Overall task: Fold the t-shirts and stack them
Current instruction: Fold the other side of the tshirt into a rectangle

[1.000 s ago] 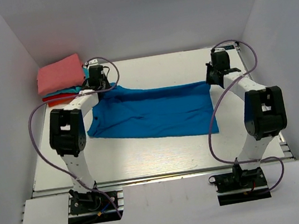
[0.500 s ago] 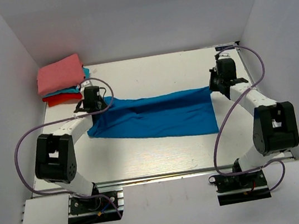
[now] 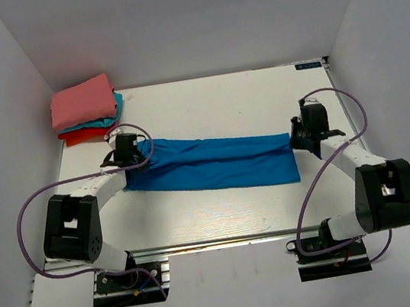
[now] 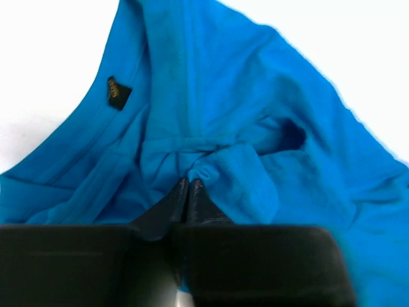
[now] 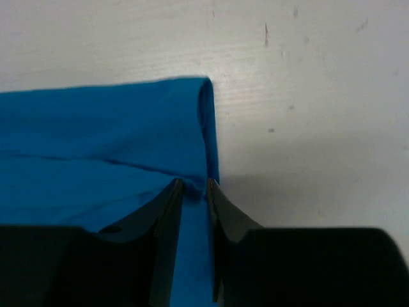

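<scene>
A fixed camera high above the near edge looks down over the whole table (image 3: 222, 213). Each wrist camera rides close behind its own jaws, facing down past them: the left onto the collar end of the blue t-shirt (image 4: 211, 96), the right onto its opposite edge. All three views share that shirt.

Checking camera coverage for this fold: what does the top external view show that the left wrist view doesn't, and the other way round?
Only the top external view: the folded pile at far left, the right gripper, and the full length of the blue t-shirt. Only the left wrist view: the small dark neck label and the bunched fold pinched shut. Both: the blue t-shirt and the left gripper holding it.
</scene>
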Robot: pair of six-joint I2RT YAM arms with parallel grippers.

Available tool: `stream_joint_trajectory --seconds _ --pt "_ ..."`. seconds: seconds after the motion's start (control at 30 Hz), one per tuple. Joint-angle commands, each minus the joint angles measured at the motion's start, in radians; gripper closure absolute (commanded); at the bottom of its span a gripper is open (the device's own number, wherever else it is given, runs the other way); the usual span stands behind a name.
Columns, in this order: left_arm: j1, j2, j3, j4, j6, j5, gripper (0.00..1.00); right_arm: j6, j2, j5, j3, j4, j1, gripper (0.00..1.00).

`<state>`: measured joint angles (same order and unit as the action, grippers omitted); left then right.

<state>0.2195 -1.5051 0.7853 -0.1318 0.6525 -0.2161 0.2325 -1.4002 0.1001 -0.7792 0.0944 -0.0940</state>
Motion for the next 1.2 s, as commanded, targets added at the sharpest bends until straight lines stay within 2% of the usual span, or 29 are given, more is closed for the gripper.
stream_joint_trajectory --seconds 0.0,0.1,0.13,0.2,0.23,0.27,0.3,0.33,0.47,0.5,0.53,0.6,0.67,0.9,0.93,1.0,1.03,1.1,1.13,1.17 --pt "0.001 -0.015 0.054 -0.121 0.035 -0.016 0.79 0.033 0.035 0.01 0.059 -0.01 -0.003 0.7" --pt "0.001 -0.003 0.063 -0.239 0.058 -0.002 0.67 0.056 0.067 0.016 0.066 0.06 -0.001 0.6" --pt "0.001 0.037 0.063 -0.267 0.058 0.009 0.56 0.057 0.101 0.009 0.069 0.102 -0.003 0.51" --pt "0.001 0.09 0.039 -0.278 0.058 0.018 0.48 0.054 0.171 0.001 0.084 0.114 -0.004 0.43" --pt "0.001 0.145 0.028 -0.278 0.058 0.035 0.4 0.054 0.193 0.0 0.086 0.113 -0.003 0.31" --pt "0.001 0.166 0.019 -0.231 0.058 0.046 0.08 0.053 0.217 -0.003 0.093 0.107 -0.006 0.24" --pt "0.001 0.18 0.006 -0.195 0.03 0.067 0.0 0.053 0.272 -0.035 0.095 0.097 -0.003 0.16" --pt "0.001 0.18 0.006 -0.165 0.01 0.113 0.0 0.05 0.285 -0.046 0.095 0.081 -0.003 0.1" --pt "0.01 0.086 0.112 -0.149 -0.059 0.184 0.0 0.044 0.259 -0.158 0.037 0.073 -0.007 0.1" --pt "0.011 0.016 0.17 -0.163 -0.074 0.196 0.0 0.042 0.233 -0.172 0.035 0.065 -0.009 0.1" --pt "0.011 -0.019 0.201 -0.179 -0.074 0.205 0.01 0.042 0.212 -0.19 0.031 0.053 -0.012 0.1" --pt "0.011 -0.082 0.274 -0.224 -0.099 0.192 0.1 0.048 0.179 -0.198 0.026 0.042 -0.018 0.1" --pt "0.011 -0.144 0.301 -0.245 -0.109 0.192 0.13 0.053 0.155 -0.207 0.02 0.028 -0.026 0.1" --pt "0.011 -0.13 0.235 -0.256 -0.109 0.144 0.36 0.059 0.046 -0.229 0.0 -0.013 -0.047 0.1" --pt "0.011 -0.115 0.221 -0.256 -0.109 0.129 0.49 0.067 0.026 -0.234 -0.002 -0.018 -0.049 0.1" --pt "0.011 -0.106 0.221 -0.256 -0.109 0.11 0.6 0.071 -0.008 -0.238 -0.003 -0.028 -0.055 0.1" --pt "0.011 -0.106 0.221 -0.278 -0.109 0.095 0.76 0.076 -0.041 -0.24 -0.009 -0.028 -0.055 0.1" --pt "0.011 -0.106 0.23 -0.302 -0.109 0.063 0.84 0.079 -0.059 -0.231 -0.011 -0.035 -0.059 0.1" --pt "0.011 -0.106 0.23 -0.327 -0.097 0.037 0.97 0.083 -0.081 -0.218 -0.009 -0.033 -0.061 0.1" --pt "0.011 -0.106 0.241 -0.342 -0.097 0.023 1.0 0.087 -0.091 -0.217 -0.014 -0.035 -0.061 0.1"
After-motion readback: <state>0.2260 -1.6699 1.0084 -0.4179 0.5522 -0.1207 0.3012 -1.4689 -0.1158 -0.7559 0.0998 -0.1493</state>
